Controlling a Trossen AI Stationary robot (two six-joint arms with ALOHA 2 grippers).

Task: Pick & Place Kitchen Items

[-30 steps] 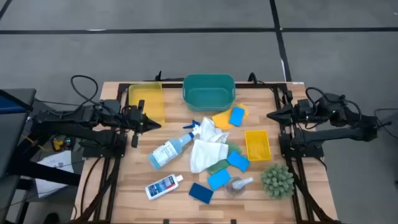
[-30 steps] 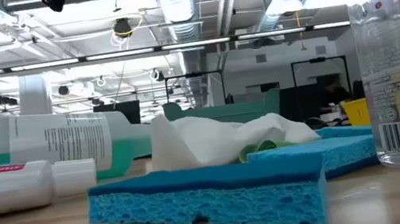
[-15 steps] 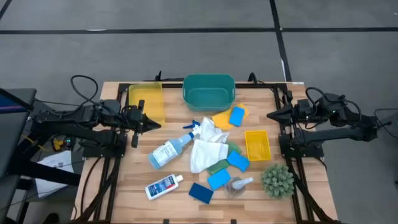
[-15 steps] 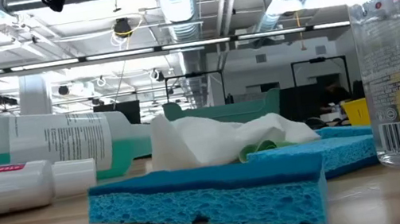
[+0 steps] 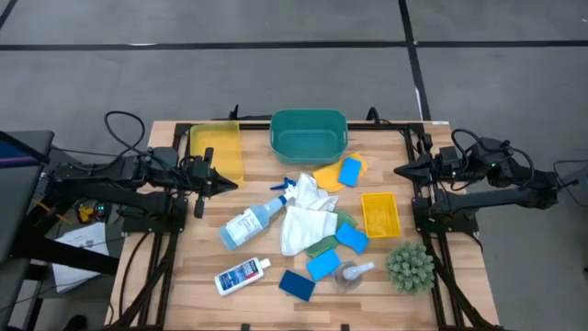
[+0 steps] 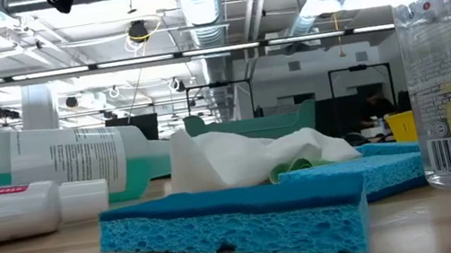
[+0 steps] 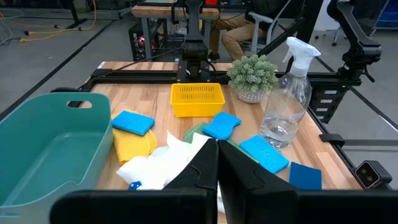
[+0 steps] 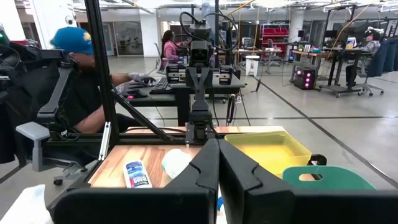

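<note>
I see my left gripper (image 5: 228, 185) pinched shut and empty at the table's left edge, beside a yellow tray (image 5: 217, 150) that looks empty. My right gripper (image 5: 401, 170) is closed too, empty, at the right edge. The teal basin (image 5: 309, 134) holds nothing. The spray bottle (image 5: 260, 216) lies on its side mid-table, touching the white cloth (image 5: 304, 223). The small white bottle (image 5: 241, 275) lies near the front edge; its label text is unreadable.
</note>
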